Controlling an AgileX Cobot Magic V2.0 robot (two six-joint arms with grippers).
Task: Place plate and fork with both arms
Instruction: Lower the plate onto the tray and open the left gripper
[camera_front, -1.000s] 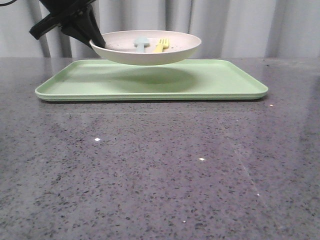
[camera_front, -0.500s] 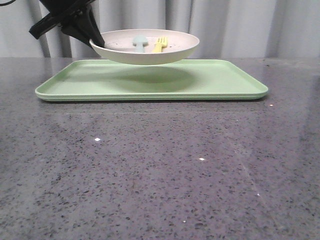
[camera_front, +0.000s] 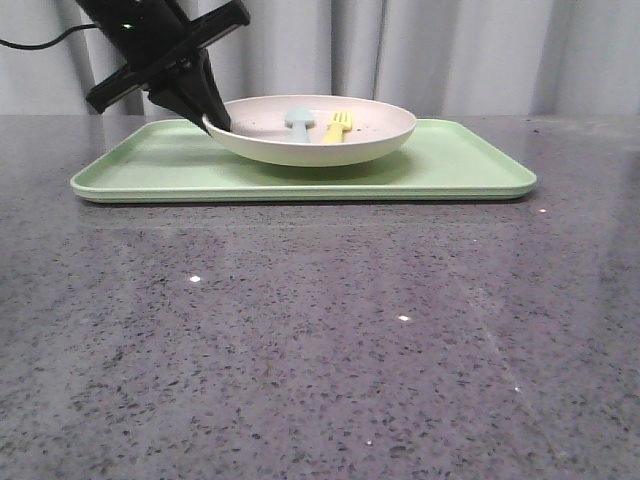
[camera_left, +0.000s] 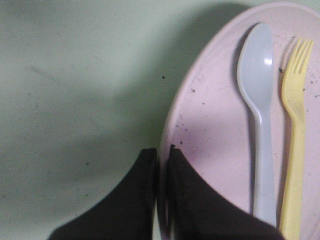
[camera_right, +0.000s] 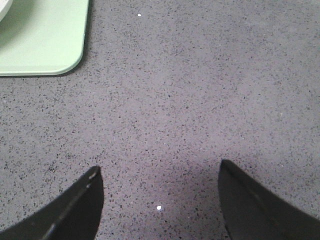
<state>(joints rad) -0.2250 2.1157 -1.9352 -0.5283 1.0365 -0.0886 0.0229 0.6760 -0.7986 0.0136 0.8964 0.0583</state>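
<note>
The cream-white plate (camera_front: 310, 135) is held low over the light-green tray (camera_front: 460, 170), near its middle. Inside the plate lies the yellow fork (camera_front: 336, 126), beside a pale blue spoon (camera_front: 300, 122). My left gripper (camera_front: 212, 122) is shut on the plate's left rim. In the left wrist view its two dark fingers (camera_left: 187, 195) pinch the rim of the plate (camera_left: 220, 140), with the fork (camera_left: 295, 150) and spoon (camera_left: 260, 110) lying side by side. My right gripper (camera_right: 159, 172) stands open over bare grey table, off the tray's corner, and does not show in the front view.
The tray lies across the back of the grey speckled table (camera_front: 320, 340), in front of a pale curtain (camera_front: 480, 50). One rounded corner of the tray (camera_right: 45, 45) shows in the right wrist view. A black cable (camera_front: 40, 42) runs behind the left arm.
My left gripper has lowered the plate, with fork and spoon in it, closer to the tray, shifting slightly right. The shadow under the plate has closed up.
</note>
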